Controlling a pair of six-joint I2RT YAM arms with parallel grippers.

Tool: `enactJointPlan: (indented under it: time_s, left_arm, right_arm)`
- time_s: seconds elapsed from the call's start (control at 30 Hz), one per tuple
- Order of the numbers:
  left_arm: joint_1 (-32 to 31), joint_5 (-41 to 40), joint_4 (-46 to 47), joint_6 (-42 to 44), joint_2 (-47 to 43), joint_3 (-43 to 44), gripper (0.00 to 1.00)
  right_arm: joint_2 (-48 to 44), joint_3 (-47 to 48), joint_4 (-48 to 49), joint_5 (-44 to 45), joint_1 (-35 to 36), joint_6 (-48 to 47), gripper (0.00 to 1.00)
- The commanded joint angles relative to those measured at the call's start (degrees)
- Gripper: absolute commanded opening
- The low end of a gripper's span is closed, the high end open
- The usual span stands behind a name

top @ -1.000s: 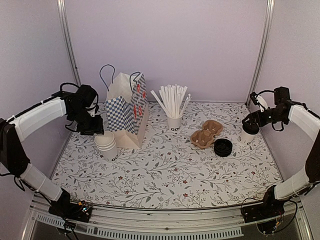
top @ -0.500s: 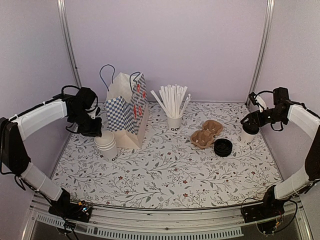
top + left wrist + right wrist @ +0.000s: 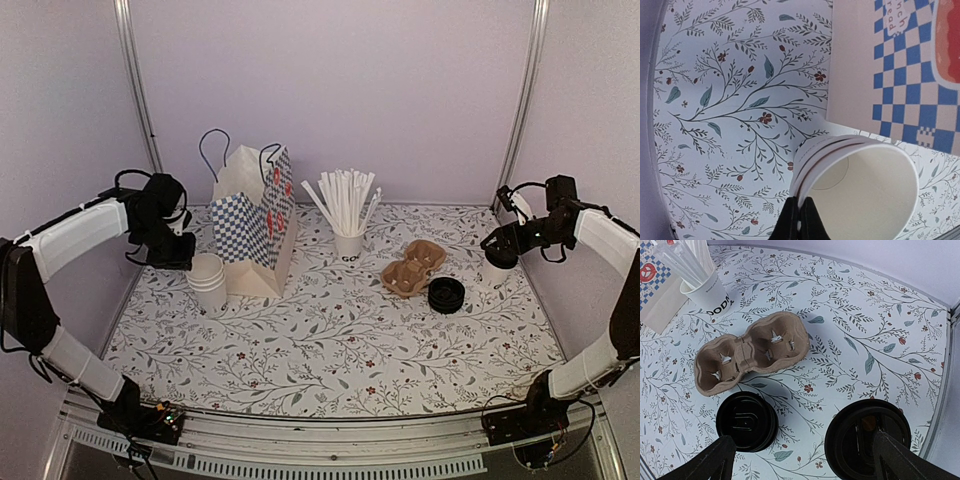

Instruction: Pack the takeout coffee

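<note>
The takeout coffee point(image 3: 493, 274), a white cup under a black lid point(image 3: 867, 437), stands at the far right of the table. My right gripper point(image 3: 500, 250) hangs open just above it. In the right wrist view one fingertip point(image 3: 902, 460) overlaps the lid and the other is far to the left over the mat, so the gripper point(image 3: 802, 462) holds nothing. A stack of white paper cups point(image 3: 207, 283) stands by the bag. My left gripper point(image 3: 800, 202) is shut on the rim of the stack's top cup point(image 3: 860, 190), one finger inside and one outside.
A checked paper bag point(image 3: 255, 220) stands upright behind the cup stack. A white cup of straws point(image 3: 347, 240) is at the back centre. A brown two-cup carrier point(image 3: 413, 267) and a pile of black lids point(image 3: 446, 295) lie left of the coffee.
My left gripper's jaws have closed onto the top cup's rim, and the cup stack has shifted slightly to the left. The right arm has hardly moved.
</note>
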Motion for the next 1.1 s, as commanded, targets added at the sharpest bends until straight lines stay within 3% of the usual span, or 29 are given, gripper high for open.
enactJointPlan:
  time_s: [0.0,0.27,0.53,0.63,0.77,0.93,1.0,1.07]
  left_arm:
    - [2.6,-3.1,-0.9,1.8,-2.5,-0.8,0.00]
    - [14.0,-1.7,2.3,3.9,-4.2,-2.5,0.00]
    - [19.3,4.2,7.6,1.9,-3.6,-5.2,0.00]
    - [20.2,2.5,7.6,1.3,-5.2,-5.0,0.14]
    - [20.5,0.2,6.7,1.1,-8.6,-2.7,0.47]
    - [20.6,-2.7,2.6,0.3,-11.3,4.2,0.69]
    - [20.5,-2.6,2.5,-0.4,-12.7,6.9,0.97]
    - [20.4,-0.8,1.9,-0.6,-13.5,10.2,1.00]
  right_arm:
    - [0.1,1.6,-0.5,-1.3,-0.1,0.0,0.99]
    - [0.0,1.7,-0.7,-1.6,-0.1,0.0,0.99]
    - [-0.6,1.5,-1.1,-1.7,-0.1,-0.3,0.99]
    - [-1.0,1.4,-1.2,-1.6,-0.1,-0.4,0.99]
    - [-1.0,1.3,-1.1,-1.6,-0.1,-0.6,0.99]
    - [-0.5,1.9,-1.4,-1.9,-0.1,-0.6,0.99]
    - [-0.5,2.0,-1.5,-1.8,-0.1,-0.6,0.99]
    - [-0.5,2.2,-1.5,-1.7,-0.1,-0.6,0.99]
